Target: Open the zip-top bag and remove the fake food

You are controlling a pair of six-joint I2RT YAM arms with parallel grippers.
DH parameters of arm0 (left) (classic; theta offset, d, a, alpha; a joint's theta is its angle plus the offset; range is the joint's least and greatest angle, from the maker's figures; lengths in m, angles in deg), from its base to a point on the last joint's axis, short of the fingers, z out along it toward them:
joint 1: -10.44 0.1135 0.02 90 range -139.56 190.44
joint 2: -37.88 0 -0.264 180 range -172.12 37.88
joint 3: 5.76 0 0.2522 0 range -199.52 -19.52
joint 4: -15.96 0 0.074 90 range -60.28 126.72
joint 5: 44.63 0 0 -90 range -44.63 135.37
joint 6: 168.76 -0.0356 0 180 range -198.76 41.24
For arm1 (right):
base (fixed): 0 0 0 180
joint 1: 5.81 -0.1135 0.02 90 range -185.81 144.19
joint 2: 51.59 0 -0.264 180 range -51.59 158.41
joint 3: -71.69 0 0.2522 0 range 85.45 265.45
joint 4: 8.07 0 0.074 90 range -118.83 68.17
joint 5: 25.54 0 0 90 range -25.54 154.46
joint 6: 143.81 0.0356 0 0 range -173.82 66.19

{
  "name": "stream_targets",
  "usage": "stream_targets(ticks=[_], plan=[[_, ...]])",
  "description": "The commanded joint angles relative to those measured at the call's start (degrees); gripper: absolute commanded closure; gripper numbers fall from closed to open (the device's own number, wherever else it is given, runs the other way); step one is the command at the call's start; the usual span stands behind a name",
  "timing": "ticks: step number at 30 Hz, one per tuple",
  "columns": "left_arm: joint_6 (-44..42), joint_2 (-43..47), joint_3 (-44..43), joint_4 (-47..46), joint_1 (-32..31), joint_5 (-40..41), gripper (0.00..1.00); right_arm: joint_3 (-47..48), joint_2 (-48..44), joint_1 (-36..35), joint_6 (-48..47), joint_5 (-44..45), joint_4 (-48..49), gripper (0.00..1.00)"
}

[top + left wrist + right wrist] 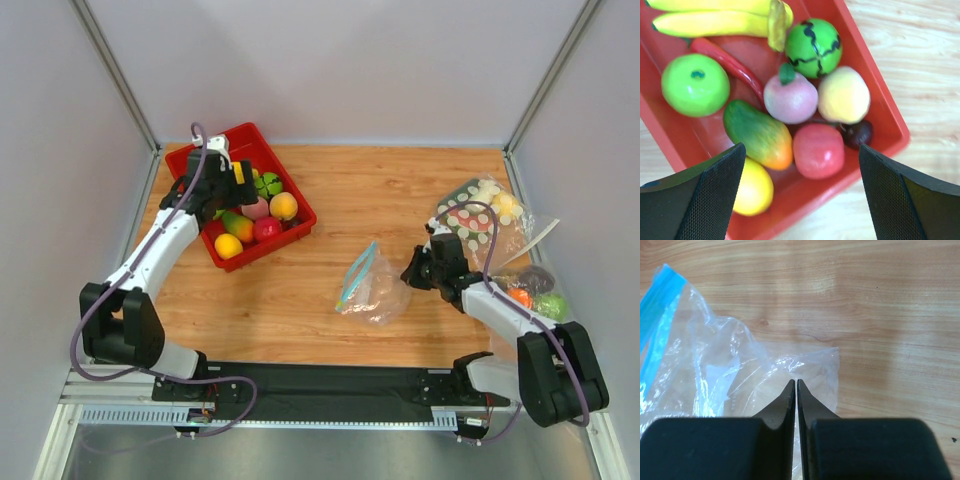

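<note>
Robot test cell — white panel walls (pixel 330 70), aluminium frame (pixel 115 75), wooden tabletop (pixel 380 190).

Wooden tabletop (pixel 400 180), red tray (pixel 882 100) at the far left corner, sat at an angle. In it: bananas (pixel 710 22) along the far wall, a green apple (pixel 695 85) just below them, and a red chili (pixel 727 62) lying diagonally beside the apple. There's a green ball (pixel 813 47) with dark wavy stripes next to the banana tips, and a green-to-orange mango (pixel 757 132) nearer the front. Over on the right edge, a crinkly clear bag (pixel 475 215) with white discs on green, and nearer, another clear bag (pixel 535 290) with orange and green bits inside
</note>
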Motion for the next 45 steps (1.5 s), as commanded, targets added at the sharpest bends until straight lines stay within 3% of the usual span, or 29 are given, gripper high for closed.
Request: stream_targets(ticks=[1,4,15,23,45], plan=[[0.0,3.8,-0.9,7.0,-0.5,-4.8,0.01,2.1,-3.4,-0.1,-0.2,-0.2,-1.1,0.95],[-0.6,6.9,-1.1,10.9,-1.4,-6.0,0.01,3.5,-6.2,-0.1,-0.3,-0.3,-3.4,0.91],[-2.6,20.4,2.3,16.4,-2.2,-10.1,0.01,11.2,-19.5,-0.1,-3.9,3.0,-13.2,0.23],[-4.2,27.6,3.3,20.8,-2.1,-8.5,0.01,16.4,-23.8,-0.1,-8.2,11.2,-17.1,0.02],[-5.6,31.5,4.7,23.2,-2.1,-7.5,0.01,17.5,-26.6,-0.1,-10.1,12.6,-19.1,0.0]])
